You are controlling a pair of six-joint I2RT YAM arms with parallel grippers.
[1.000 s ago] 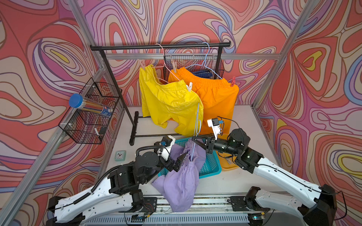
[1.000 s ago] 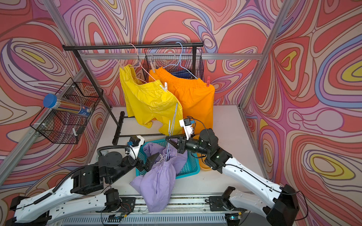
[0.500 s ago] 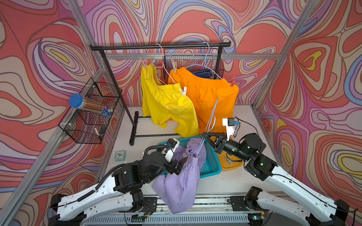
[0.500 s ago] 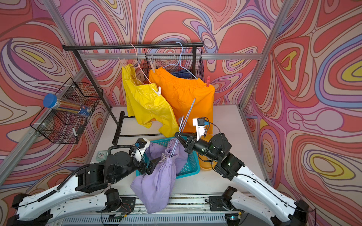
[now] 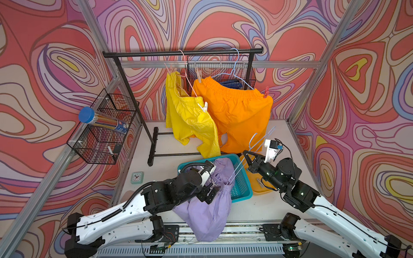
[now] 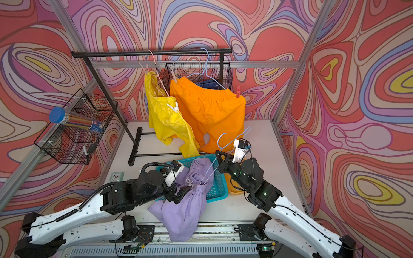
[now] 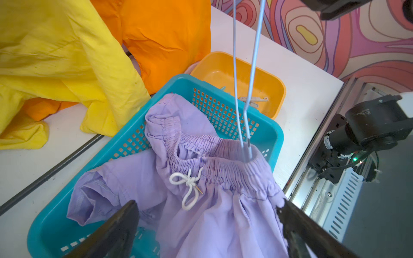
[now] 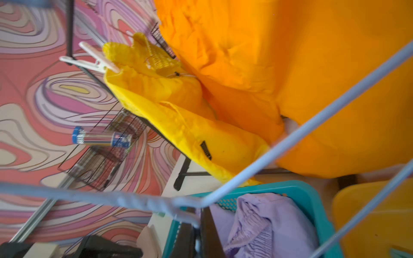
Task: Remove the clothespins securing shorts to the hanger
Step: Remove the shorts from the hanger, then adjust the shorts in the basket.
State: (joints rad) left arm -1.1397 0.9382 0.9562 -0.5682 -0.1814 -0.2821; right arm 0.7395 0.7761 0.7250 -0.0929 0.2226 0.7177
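Left wrist view shows the lilac drawstring shorts (image 7: 214, 201) slumped half inside the teal plastic basket (image 7: 183, 78) and half over its near edge. The left pincer (image 7: 206, 203) is spread wide just above them, gripping nothing. A second ago the pale blue wire hanger (image 7: 250, 73) stands almost upright over the shorts. Now the right pincer (image 5: 247, 156), clamped on its wire, sits farther right and the hanger leans that way, one end still tucked in the waistband. That pair looks unpinned and nearly free. A white clothespin (image 5: 204, 107) and a red clothespin (image 5: 266, 92) still hold the yellow shorts (image 5: 190, 118) and orange shorts (image 5: 241, 116) on the far black rail (image 5: 178, 53).
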